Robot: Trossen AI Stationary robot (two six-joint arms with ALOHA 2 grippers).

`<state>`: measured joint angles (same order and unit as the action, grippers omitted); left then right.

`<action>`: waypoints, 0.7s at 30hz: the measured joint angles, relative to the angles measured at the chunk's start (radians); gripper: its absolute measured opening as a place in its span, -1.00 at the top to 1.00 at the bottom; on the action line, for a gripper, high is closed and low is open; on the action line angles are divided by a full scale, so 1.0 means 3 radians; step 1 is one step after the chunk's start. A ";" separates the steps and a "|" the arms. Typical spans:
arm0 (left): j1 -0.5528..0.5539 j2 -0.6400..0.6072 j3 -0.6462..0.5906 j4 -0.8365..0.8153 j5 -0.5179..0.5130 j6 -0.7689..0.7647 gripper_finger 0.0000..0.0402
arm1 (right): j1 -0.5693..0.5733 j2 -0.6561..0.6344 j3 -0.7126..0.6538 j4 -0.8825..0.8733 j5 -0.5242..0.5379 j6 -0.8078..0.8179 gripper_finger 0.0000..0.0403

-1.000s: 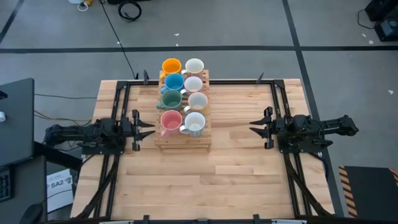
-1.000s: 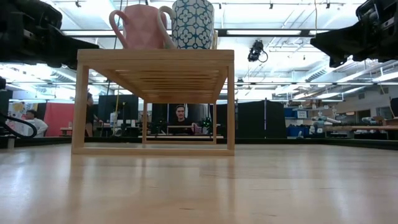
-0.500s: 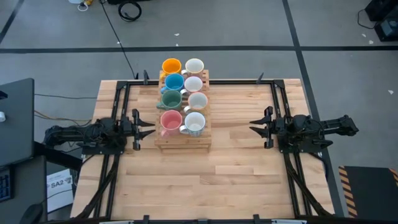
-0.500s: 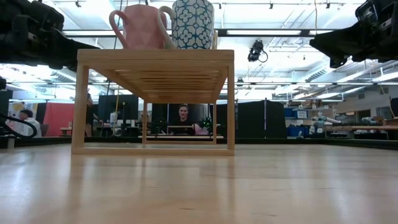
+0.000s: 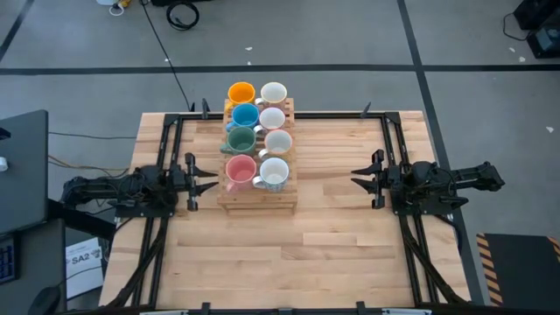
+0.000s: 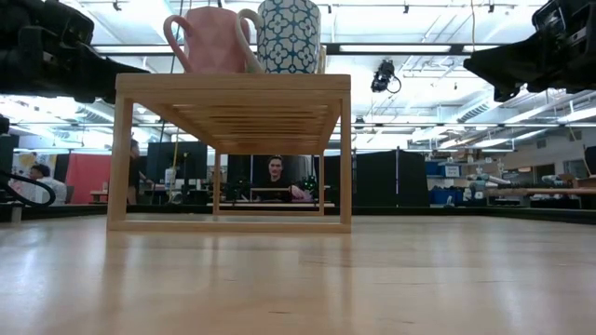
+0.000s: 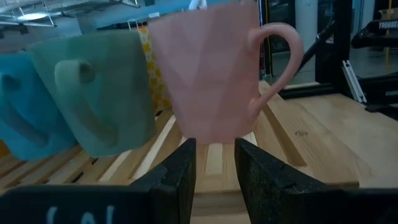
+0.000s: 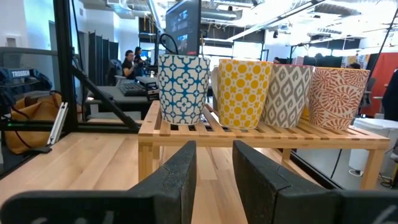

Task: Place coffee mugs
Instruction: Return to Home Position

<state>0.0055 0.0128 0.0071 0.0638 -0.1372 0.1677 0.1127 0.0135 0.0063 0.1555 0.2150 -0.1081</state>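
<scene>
Nothing has moved: the mugs sit on the shelf, with the left gripper and right gripper open and empty. The right wrist view shows the patterned mugs.

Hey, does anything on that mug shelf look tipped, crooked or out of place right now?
Nothing stands out. All eight coffee mugs stand upright in two neat rows on the wooden shelf, none tipped or spilled. The left claw and right claw sit clear of it, one on each side, both empty.
</scene>
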 joint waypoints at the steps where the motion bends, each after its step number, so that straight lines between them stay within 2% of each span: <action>1: 0.0000 0.0000 0.0000 0.0029 -0.0002 0.0000 0.42 | 0.0000 0.0000 0.0000 0.0001 0.0000 0.0000 0.46; 21: 0.0000 0.0000 -0.0001 0.0089 0.0005 0.0000 0.42 | 0.0000 0.0000 0.0000 0.0000 0.0000 0.0000 0.46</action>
<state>0.0055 0.0128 0.0067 0.0906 -0.1356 0.1676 0.1127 0.0135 0.0063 0.1555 0.2150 -0.1081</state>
